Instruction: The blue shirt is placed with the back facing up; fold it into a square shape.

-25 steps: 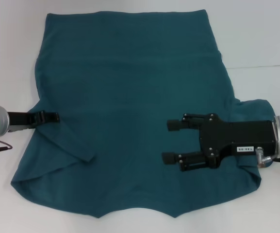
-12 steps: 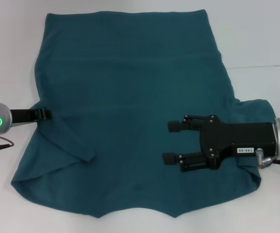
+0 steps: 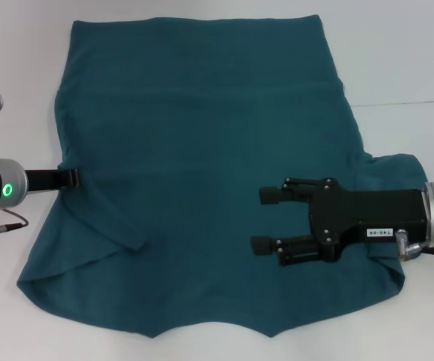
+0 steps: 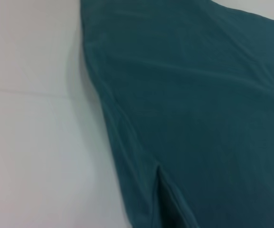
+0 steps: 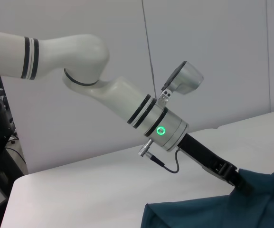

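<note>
Head view shows the blue shirt [image 3: 201, 165] spread flat on the white table [image 3: 405, 53], plain side up, its straight hem at the far end and its near edge scalloped into shallow curves close to the picture's bottom border. One sleeve is folded inward on the robot's left, forming a diagonal flap [image 3: 111, 233] over the body of the garment; the other sleeve [image 3: 393, 169] sticks out on the right, partly covered by the right arm. The right tool [image 3: 265, 219] lies over the shirt's right half with its two black fingers [image 3: 273, 194] spread wide apart and nothing between them. The left tool [image 3: 70, 178] reaches the shirt's left edge, where its tip disappears at the cloth; it is nearly closed, and the right wrist view likewise shows the tool's tip [image 5: 241, 184] sunk behind the fabric edge. Left wrist view holds only teal cloth [image 4: 198, 118] with soft creases and a dark fold slit beside bare table [image 4: 32, 118].
</note>
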